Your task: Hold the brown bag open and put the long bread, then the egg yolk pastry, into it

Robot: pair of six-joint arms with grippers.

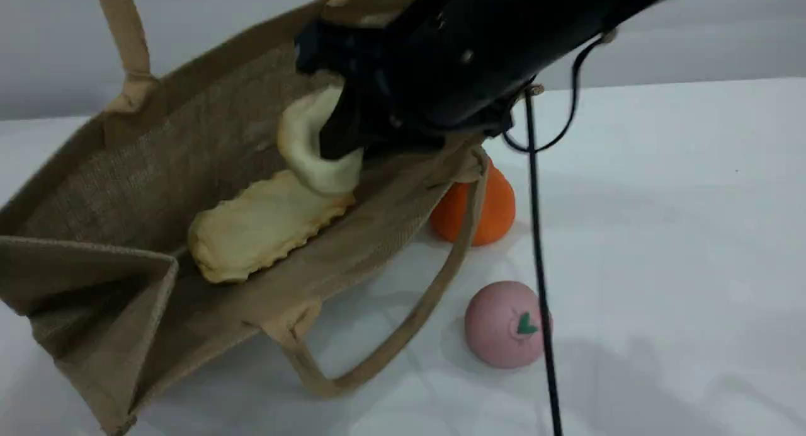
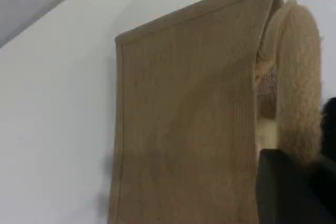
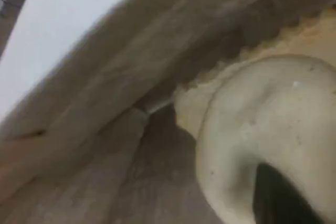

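Note:
The brown bag [image 1: 189, 146] lies tilted with its mouth wide toward the camera. One beige handle [image 1: 126, 39] runs up out of the scene view; the other handle [image 1: 403, 329] droops onto the table. The long bread [image 1: 264, 228] rests inside the bag, pale side up. My right gripper [image 1: 343, 130] reaches into the bag, shut on the egg yolk pastry [image 1: 308, 146], which hangs just above the bread's far end. In the right wrist view, the dark fingertip [image 3: 278, 200] presses into the pastry [image 3: 262, 129]. My left gripper [image 2: 310, 156] is shut on the bag's handle [image 2: 296, 72].
An orange round item [image 1: 488, 212] sits on the white table right behind the bag's near wall. A pink ball with a green leaf mark [image 1: 507, 326] lies further forward. A black cable [image 1: 538, 247] hangs down from the right arm across them.

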